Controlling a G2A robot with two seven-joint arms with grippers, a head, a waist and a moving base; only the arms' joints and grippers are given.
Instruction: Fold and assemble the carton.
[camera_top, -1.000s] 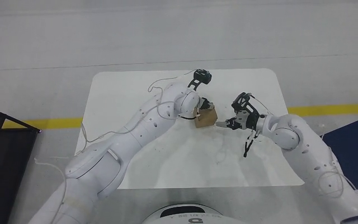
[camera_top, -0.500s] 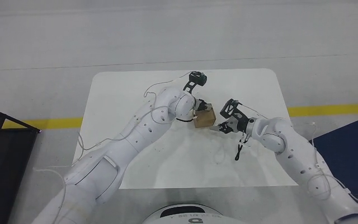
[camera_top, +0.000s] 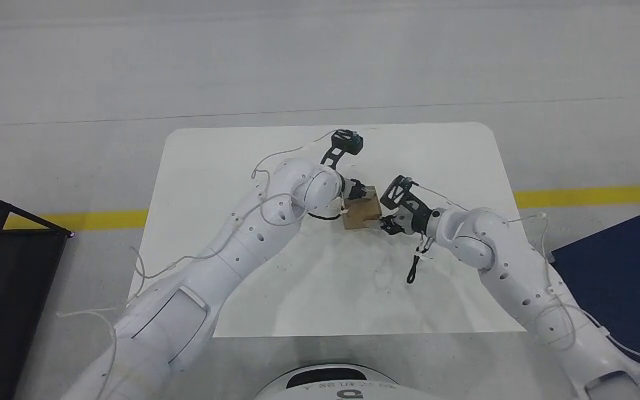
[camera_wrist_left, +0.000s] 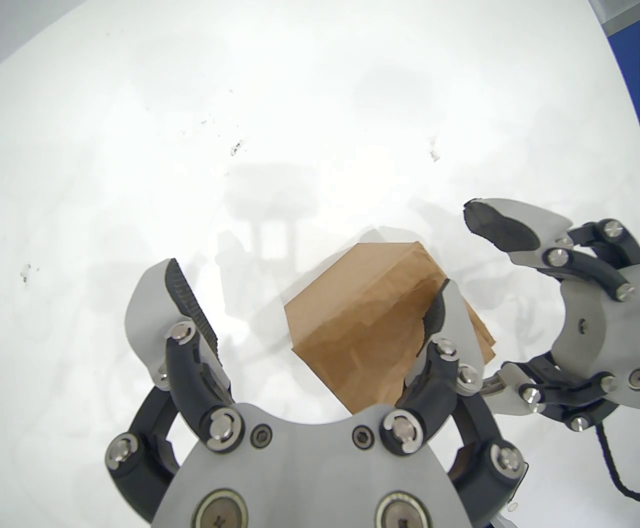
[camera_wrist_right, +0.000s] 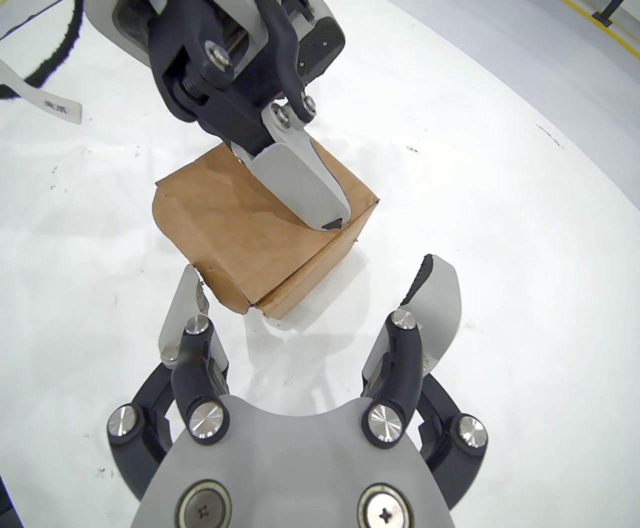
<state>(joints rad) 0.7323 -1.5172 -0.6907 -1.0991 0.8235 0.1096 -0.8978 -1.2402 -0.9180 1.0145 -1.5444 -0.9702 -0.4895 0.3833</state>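
On the table (camera_top: 230, 170), carton (camera_top: 362, 208): small brown box near the middle, set between both claws.
Change: right claw (camera_wrist_right: 310, 267) has slid left from a little way off, up against the carton; carton and left claw (camera_wrist_left: 308, 276) shifted slightly left too.
Meaning: probably closing in to press a loose flap home.
Left claw: spread wide, gripping nothing, one finger pressing on the carton's top.
Right claw: spread, gripping nothing, one fingertip touching the carton's right corner.
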